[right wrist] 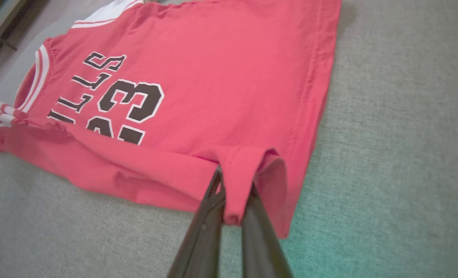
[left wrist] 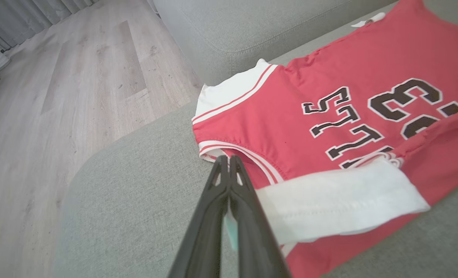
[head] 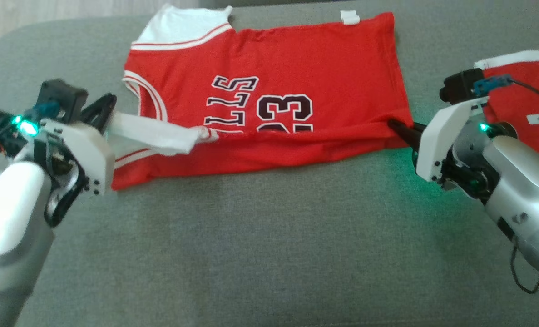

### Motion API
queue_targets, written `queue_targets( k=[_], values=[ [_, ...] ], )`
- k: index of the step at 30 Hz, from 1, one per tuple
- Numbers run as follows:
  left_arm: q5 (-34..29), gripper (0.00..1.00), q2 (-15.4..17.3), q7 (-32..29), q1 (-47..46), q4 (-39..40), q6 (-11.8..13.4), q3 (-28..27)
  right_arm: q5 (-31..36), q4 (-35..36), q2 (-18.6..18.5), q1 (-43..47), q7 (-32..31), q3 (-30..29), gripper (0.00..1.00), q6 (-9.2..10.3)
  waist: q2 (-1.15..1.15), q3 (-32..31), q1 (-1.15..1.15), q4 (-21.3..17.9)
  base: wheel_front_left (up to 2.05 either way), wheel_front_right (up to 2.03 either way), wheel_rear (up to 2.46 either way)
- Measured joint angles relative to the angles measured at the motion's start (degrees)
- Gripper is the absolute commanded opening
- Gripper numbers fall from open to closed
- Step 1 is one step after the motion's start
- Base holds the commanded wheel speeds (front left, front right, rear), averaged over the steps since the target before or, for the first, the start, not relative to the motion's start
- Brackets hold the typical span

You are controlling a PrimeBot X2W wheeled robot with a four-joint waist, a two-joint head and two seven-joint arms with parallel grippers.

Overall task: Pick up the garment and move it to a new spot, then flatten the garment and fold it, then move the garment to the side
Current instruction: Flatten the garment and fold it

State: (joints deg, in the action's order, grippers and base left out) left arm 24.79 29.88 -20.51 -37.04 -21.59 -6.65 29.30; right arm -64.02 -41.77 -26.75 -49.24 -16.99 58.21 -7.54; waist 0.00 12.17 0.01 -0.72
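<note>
1. Left gripper [head: 106,106]: fingers pressed tight together [left wrist: 229,162]. It appears to nip the end of the white shoulder band [head: 153,136]. The band runs raised and stretched from the fingers to the body of the cloth, which would explain why it does not lie flat.
2. Right gripper [head: 396,126]: jaws clamped on the hem corner [right wrist: 248,162]. The red cloth is pinched between the two fingers and held a little off the surface.
3. Garment [head: 296,59]: red basketball jersey with white trim and black lettering and number.
   - It is spread lengthwise across the middle of the seat, neck toward the robot's left and hem toward its right.
   - The near long edge is turned over onto the front and hides the lower part of the print.
   - The two grips sit at opposite ends of that turned edge, to my eye so the flap travels evenly and the crease runs straight.
   - I judge this to be the folding step, with the first lengthwise fold only partly over.
4. Sofa cushion [head: 269,254]: grey woven fabric, bearing the garment.
5. Second red piece [head: 523,109]: red with a white edge, lying beyond the right wrist and apart from the garment. It seems to play no part here.
6. Wooden floor [left wrist: 59,96]: pale boards past the cushion's left end.
</note>
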Motion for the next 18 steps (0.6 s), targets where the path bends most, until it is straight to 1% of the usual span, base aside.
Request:
queue_targets(
  k=[4,9,10,11,12,15,18],
  values=[
    [-1.6,0.0,-0.7,1.3,-4.6,-5.5,-0.4,2.3,0.0,-1.6,1.6,-1.3,0.0,0.1,0.0,0.01,0.0,1.5,0.0,-0.5,0.0,0.0,0.0],
    [-2.2,0.0,-3.1,3.7,-10.1,-11.8,-0.5,4.2,0.2,-3.7,3.1,-3.8,0.3,0.2,0.0,0.01,0.0,3.4,-0.01,-1.0,0.0,0.0,0.0],
    [-2.4,0.16,-3.7,4.5,-11.2,-13.1,-0.5,4.2,0.5,-4.7,3.3,-4.4,1.1,0.0,0.0,0.01,0.0,3.8,0.0,-1.1,0.0,0.0,0.0],
    [-2.5,0.63,-4.4,5.6,-12.2,-14.5,-0.4,4.0,0.8,-6.1,3.6,-5.0,2.3,-0.6,0.72,0.01,0.0,4.2,0.0,-1.2,0.0,0.0,0.0],
    [-2.4,1.0,-5.2,7.0,-13.3,-15.9,0.2,3.6,0.9,-7.7,4.2,-5.7,3.4,-1.5,1.0,0.01,0.0,4.5,-0.01,-1.2,0.0,0.0,0.0],
    [-1.9,1.0,-7.4,12.0,-16.4,-19.5,2.5,1.5,1.4,-11.1,6.2,-7.5,6.7,-2.9,1.0,0.01,0.0,5.3,0.0,-1.4,0.0,0.0,0.0],
    [-1.5,1.0,-8.8,19.1,-19.0,-21.5,5.2,-0.7,2.1,-12.9,8.3,-8.8,12.6,-4.6,1.0,0.01,0.0,5.4,0.0,-1.5,0.0,0.0,0.0]
  ],
)
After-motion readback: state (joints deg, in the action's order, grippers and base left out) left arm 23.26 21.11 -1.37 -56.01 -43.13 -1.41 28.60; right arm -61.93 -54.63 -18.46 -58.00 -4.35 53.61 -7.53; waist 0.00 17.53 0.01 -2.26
